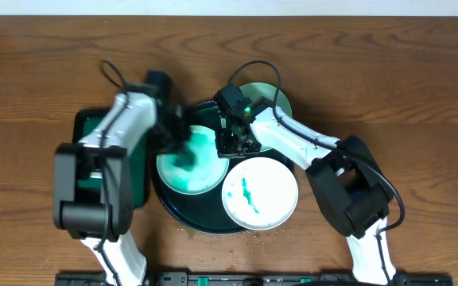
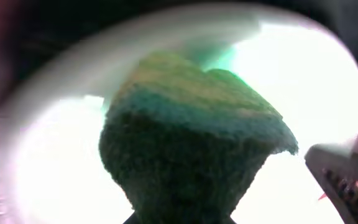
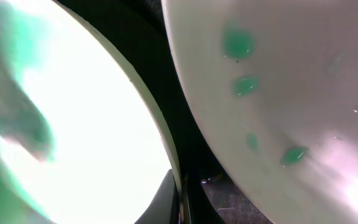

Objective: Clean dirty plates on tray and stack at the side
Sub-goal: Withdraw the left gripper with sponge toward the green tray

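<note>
The black tray (image 1: pixel 199 218) holds two plates. The left plate (image 1: pixel 203 171) is smeared teal; the front right plate (image 1: pixel 270 199) has a teal streak. A third, pale-mint plate (image 1: pixel 270 97) lies at the tray's back right edge. My left gripper (image 1: pixel 183 153) is shut on a dark green sponge (image 2: pixel 191 137) pressed onto the left plate (image 2: pixel 55 162). My right gripper (image 1: pixel 233 144) is shut on that plate's right rim (image 3: pixel 166 149). The right wrist view also shows the front right plate (image 3: pixel 291 81) with green spots.
A rectangular dark green tray (image 1: pixel 88 127) lies left of the round tray, under my left arm. Small crumbs (image 1: pixel 245 235) sit on the wooden table in front of the tray. A right finger (image 2: pixel 347 180) shows in the left wrist view.
</note>
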Controlling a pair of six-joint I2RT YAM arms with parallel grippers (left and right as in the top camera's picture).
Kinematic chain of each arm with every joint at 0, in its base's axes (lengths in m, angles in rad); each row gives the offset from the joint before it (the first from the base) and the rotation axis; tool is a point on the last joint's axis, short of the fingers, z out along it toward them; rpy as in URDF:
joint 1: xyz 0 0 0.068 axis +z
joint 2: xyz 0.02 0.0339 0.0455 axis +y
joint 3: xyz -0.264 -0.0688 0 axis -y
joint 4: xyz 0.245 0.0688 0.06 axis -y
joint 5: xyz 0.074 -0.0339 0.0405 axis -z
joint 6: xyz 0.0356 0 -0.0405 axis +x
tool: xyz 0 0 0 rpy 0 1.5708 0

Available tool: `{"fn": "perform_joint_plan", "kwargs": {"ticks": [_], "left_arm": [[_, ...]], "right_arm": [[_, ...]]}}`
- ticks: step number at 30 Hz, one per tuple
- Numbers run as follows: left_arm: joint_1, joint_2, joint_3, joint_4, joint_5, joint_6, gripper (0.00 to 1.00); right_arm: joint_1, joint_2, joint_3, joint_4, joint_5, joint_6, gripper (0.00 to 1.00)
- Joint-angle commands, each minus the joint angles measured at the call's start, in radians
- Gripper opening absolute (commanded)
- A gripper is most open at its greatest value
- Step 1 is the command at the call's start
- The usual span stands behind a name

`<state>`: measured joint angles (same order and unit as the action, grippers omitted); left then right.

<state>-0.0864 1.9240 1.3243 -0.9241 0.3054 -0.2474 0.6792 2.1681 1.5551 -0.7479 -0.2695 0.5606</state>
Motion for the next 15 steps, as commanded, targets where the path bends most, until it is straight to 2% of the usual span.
{"fn": "perform_joint_plan", "kwargs": {"ticks": [1, 4, 10, 15], "left_arm": [[0.064, -0.050, 0.144, -0.083, -0.216, -0.024, 0.07], [0.116, -0.093, 0.227, -0.139, -0.262, -0.012, 0.07], [0.218, -0.165, 0.243, -0.137, -0.270, -0.007, 0.08], [0.297, -0.165, 0.241, -0.137, -0.270, 0.004, 0.07]], "right_arm": [[-0.018, 0.027, -0.002, -0.002, 0.017, -0.023, 0.01], [-0.018, 0.034, -0.002, 0.008, -0.026, -0.062, 0.01], [-0.019, 0.020, 0.001, 0.053, -0.140, -0.187, 0.01], [-0.018, -0.056, 0.001, 0.059, -0.113, -0.257, 0.01]]}}
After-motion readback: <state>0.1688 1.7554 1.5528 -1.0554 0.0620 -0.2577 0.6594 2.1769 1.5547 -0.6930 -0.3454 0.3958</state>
